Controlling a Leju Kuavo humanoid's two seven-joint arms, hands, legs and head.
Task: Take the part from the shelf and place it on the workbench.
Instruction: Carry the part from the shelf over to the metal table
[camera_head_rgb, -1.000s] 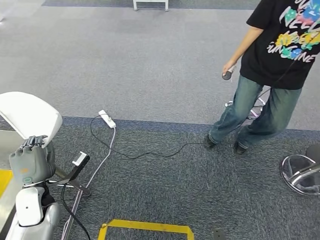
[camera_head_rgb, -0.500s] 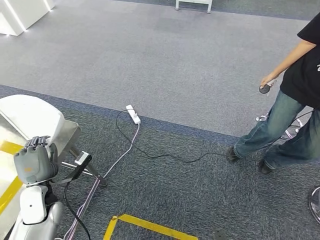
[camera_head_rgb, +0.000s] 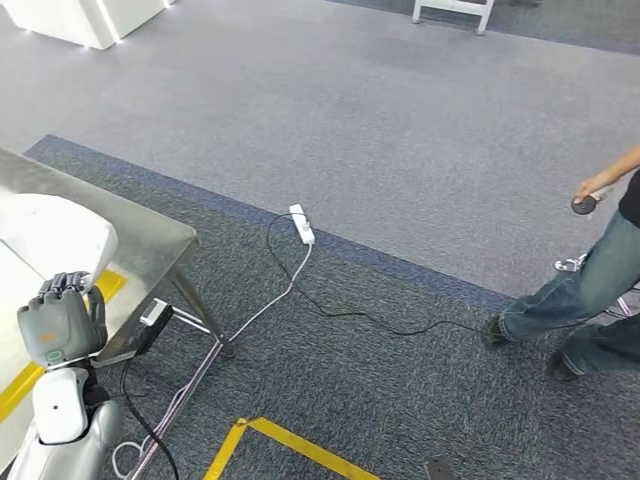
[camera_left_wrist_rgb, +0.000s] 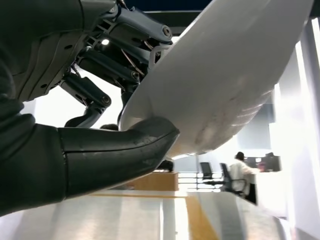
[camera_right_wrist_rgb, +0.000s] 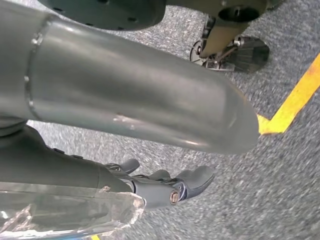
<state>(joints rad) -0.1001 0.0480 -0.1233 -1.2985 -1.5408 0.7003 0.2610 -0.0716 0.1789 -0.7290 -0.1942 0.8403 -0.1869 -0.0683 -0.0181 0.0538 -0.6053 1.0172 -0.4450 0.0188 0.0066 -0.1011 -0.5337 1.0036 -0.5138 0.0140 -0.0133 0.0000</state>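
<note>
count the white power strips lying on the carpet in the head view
1. The white power strip lies on the carpet where the grey and dark blue areas meet, right of the steel workbench. Others may lie outside the frame.

Robot hands: two. The left hand (camera_head_rgb: 60, 322) is raised and grips a part; the right hand (camera_right_wrist_rgb: 166, 187) hangs over the carpet with its fingers loosely extended and nothing in them.
White curved parts: one, the white part (camera_head_rgb: 53, 240).
Steel workbenches: one, the workbench (camera_head_rgb: 151, 240), with a yellow stripe on its top.
White power strips: one, the power strip (camera_head_rgb: 303, 224), on the carpet.
People: one nearby, the person (camera_head_rgb: 589, 290), holding a small dark round object; one more, the seated person (camera_left_wrist_rgb: 239, 172), far off in the left wrist view.
Yellow tape outlines on the floor: one, the yellow tape (camera_head_rgb: 294, 445).
</note>
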